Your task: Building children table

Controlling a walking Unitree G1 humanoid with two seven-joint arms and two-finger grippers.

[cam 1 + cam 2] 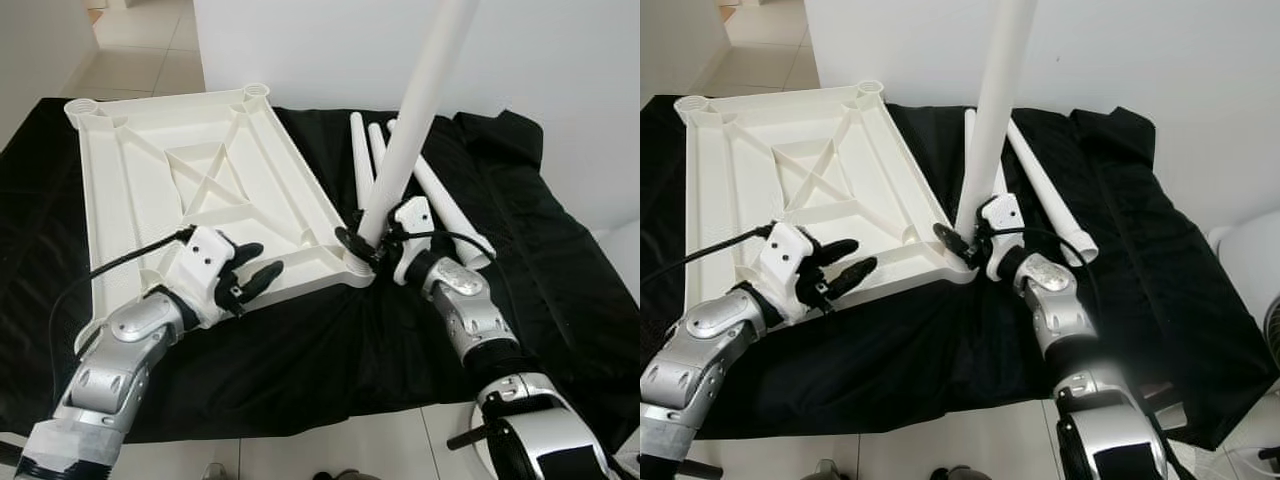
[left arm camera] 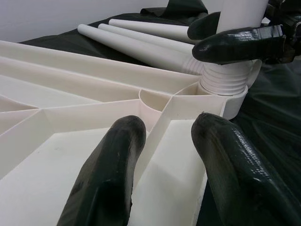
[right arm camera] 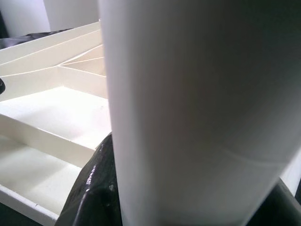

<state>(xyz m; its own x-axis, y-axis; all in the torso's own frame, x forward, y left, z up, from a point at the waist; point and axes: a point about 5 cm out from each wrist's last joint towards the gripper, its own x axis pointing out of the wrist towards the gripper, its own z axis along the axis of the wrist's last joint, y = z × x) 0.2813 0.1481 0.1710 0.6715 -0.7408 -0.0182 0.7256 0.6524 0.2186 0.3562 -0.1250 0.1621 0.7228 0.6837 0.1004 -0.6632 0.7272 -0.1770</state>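
A white plastic tabletop [image 1: 170,190] lies upside down on a black cloth [image 1: 300,350], ribs facing up. A long white table leg [image 1: 415,110] stands tilted in the tabletop's near right corner socket [image 2: 225,89], its threaded end in the socket. My right gripper [image 1: 368,243] is shut on the leg just above the socket. My left gripper [image 1: 250,272] is open, its fingers [image 2: 113,174] resting over the tabletop's near rim. Three more white legs [image 1: 440,200] lie on the cloth behind the right gripper.
The black cloth covers a low surface; its near edge drops to a pale tiled floor [image 1: 330,450]. A white wall [image 1: 560,60] stands close behind and to the right. A doorway with tiles opens at the far left [image 1: 140,40].
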